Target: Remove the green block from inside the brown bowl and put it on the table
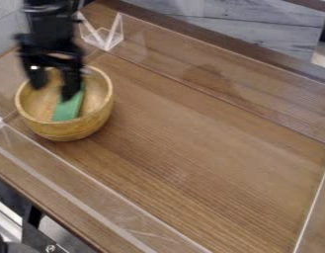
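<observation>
- No brand, label or writing can be read anywhere in the view.
- At the near edge, a low clear wall [86,203] runs along the table [204,128], with dark, indistinct objects outside it at the lower left corner.
- The middle and right of the table show bare wood grain with pale glare patches.
- The bowl [88,117] sits at the left side of the table, its thick rim lit on the near side.
- Inside the bowl lies the block [70,107], lengthwise from near to far, resting on the pale interior; its far end is partly hidden by the gripper.
- The gripper [54,79] hangs over the bowl pointing down, its two dark fingers [74,81] spread apart, the right one in front of the block's far end, the other off to its left; whether they touch it cannot be told.
- Farther back, a clear angled piece [110,35] stands by the far wall.
</observation>
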Controlling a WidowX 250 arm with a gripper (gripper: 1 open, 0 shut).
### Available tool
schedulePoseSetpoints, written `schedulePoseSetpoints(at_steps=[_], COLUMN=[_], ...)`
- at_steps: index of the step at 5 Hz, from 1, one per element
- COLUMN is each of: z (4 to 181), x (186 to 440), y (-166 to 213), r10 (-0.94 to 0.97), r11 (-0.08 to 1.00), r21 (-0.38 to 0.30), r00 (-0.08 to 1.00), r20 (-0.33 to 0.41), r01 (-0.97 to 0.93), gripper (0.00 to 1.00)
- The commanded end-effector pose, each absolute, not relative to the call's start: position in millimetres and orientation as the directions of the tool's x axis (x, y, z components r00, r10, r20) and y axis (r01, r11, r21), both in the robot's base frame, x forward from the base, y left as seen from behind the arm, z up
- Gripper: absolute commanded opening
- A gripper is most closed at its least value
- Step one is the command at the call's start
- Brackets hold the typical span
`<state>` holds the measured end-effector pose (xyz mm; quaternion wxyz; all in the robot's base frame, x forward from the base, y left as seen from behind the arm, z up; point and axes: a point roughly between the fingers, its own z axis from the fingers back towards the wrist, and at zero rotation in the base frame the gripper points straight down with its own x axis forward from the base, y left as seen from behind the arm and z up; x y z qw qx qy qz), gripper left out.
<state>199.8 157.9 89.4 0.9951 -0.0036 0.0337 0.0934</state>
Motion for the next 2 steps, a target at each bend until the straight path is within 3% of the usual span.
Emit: schedulePoseSetpoints(at_steps=[1, 2], z=[92.6, 85.4], x=[208.7, 213.0], y=[159.5, 156.8], r10=[0.184, 0.194], r11=[0.983, 0.981], r21=[0.016, 0.006], r00=[0.983, 0.981], r20=[-0.001, 0.005], r01=[-0.184, -0.194], gripper=[1.00, 1.00])
